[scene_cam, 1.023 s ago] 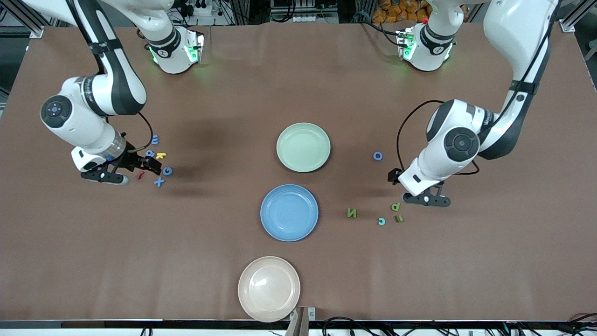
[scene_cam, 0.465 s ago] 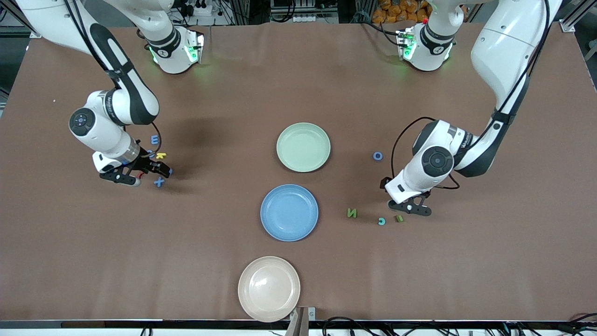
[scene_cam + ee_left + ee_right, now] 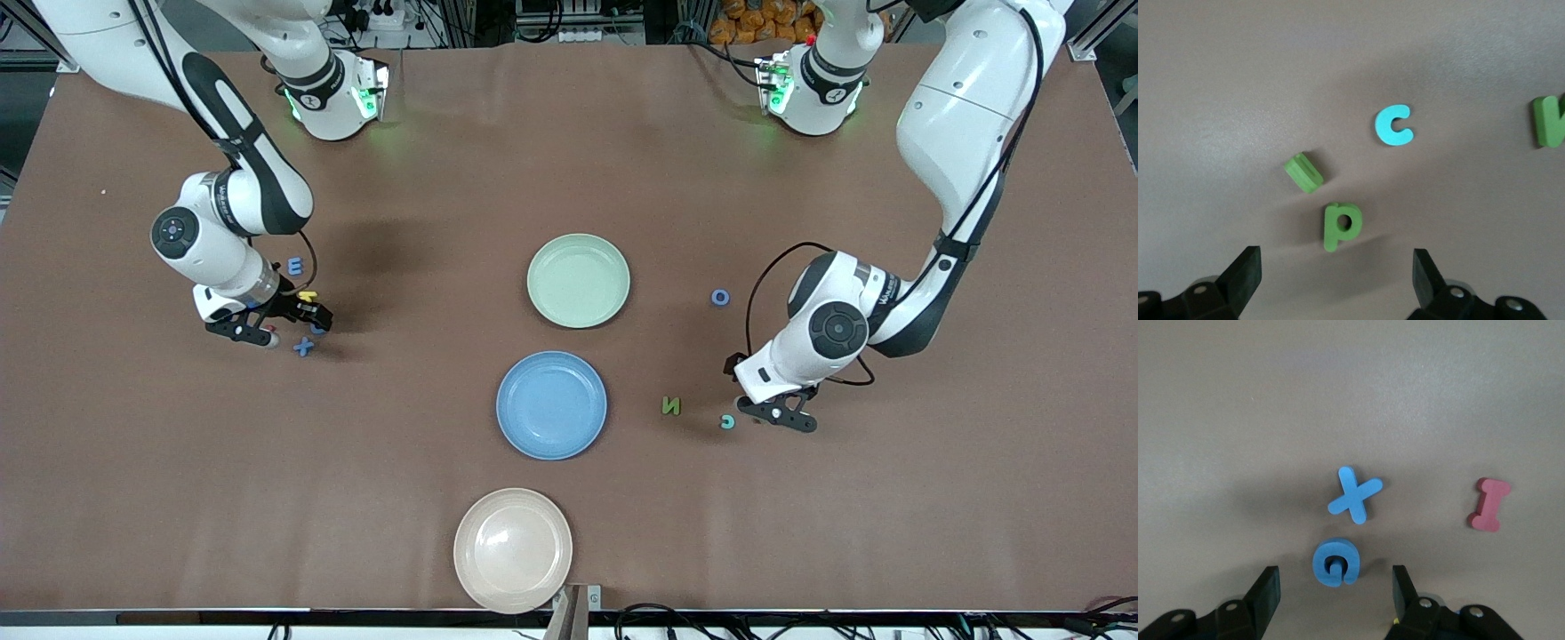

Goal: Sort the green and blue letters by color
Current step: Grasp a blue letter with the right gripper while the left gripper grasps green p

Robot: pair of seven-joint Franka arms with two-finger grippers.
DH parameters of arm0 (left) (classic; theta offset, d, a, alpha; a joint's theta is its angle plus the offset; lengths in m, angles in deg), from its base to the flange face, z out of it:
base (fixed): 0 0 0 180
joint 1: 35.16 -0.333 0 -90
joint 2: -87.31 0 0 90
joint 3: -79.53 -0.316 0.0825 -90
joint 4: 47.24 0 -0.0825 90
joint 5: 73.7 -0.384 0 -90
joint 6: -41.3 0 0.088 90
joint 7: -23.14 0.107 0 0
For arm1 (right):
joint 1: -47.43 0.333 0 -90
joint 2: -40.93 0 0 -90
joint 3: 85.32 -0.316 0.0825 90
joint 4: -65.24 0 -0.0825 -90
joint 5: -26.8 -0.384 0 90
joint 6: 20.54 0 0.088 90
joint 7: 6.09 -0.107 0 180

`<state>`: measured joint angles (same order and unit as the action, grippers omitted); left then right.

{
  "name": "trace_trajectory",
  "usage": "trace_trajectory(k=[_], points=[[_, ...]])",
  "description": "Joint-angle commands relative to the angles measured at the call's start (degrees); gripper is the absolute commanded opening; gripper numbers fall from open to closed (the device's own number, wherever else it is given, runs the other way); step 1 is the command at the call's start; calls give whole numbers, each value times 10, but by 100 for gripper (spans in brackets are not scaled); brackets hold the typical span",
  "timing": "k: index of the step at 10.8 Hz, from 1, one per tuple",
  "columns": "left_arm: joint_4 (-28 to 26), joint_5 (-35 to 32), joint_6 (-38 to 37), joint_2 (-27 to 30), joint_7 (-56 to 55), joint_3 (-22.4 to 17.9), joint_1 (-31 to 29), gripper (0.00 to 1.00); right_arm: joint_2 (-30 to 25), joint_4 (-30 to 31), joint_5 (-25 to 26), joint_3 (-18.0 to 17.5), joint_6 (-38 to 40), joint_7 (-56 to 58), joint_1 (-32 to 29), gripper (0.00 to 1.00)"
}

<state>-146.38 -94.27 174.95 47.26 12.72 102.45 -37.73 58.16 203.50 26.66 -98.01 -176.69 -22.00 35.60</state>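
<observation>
1. The whole thing sat on a big table (image 3: 569,133) under a brown cloth, with aluminium framing, cables and what looked like a bag of something orange along the edge where the robot bases stood. Three empty plates ran down the middle: a green plate (image 3: 578,280), a blue plate (image 3: 551,404) and a beige plate (image 3: 512,549) nearest the front camera's edge.

2. Sorting hadn't really produced anything yet, since every letter lay on the cloth.

3. The right gripper (image 3: 283,323) was low over the cluster toward the right arm's end of the table. Its wrist view showed the jaws apart, straddling a blue G (image 3: 1335,563) that was lying flat, with a blue X (image 3: 1355,495) just beside it and a red piece (image 3: 1489,505) off to the side. A yellow K (image 3: 308,296) and a blue E (image 3: 296,266) were close by. I'd say it was mid-grab on the G and just needed to close squarely, then head for the blue plate.

4. The left gripper (image 3: 775,412) hung over the other cluster, fingers wide, lined up on a green p (image 3: 1341,225). A green block (image 3: 1304,173), a light blue c (image 3: 1392,125) and a green N (image 3: 671,406) lay near, and a blue O (image 3: 720,298) well apart. It probably still needed to drop lower before pinching.
</observation>
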Motion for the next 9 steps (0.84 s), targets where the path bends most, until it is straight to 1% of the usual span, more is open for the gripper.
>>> trace_trajectory(k=[1, 6, 7, 8, 9], points=[[18, -3, -1, -28, 27, 0, 3, 100, 14, 7, 10, -6, -11, -32, -6, 72], [33, -6, 0, -45, 30, -2, 10, 100, 31, -1, 14, -6, -14, -40, -3, 64], [34, -5, 0, -47, 30, -2, 10, 100, 32, -2, 14, -6, -17, -40, -3, 61], [35, -4, 0, -47, 30, -3, 10, 100, 34, -4, 15, -6, -17, -40, -3, 54], [39, -5, 0, -47, 30, -7, 10, 100, 39, -10, 15, -6, -17, -40, -4, 51]])
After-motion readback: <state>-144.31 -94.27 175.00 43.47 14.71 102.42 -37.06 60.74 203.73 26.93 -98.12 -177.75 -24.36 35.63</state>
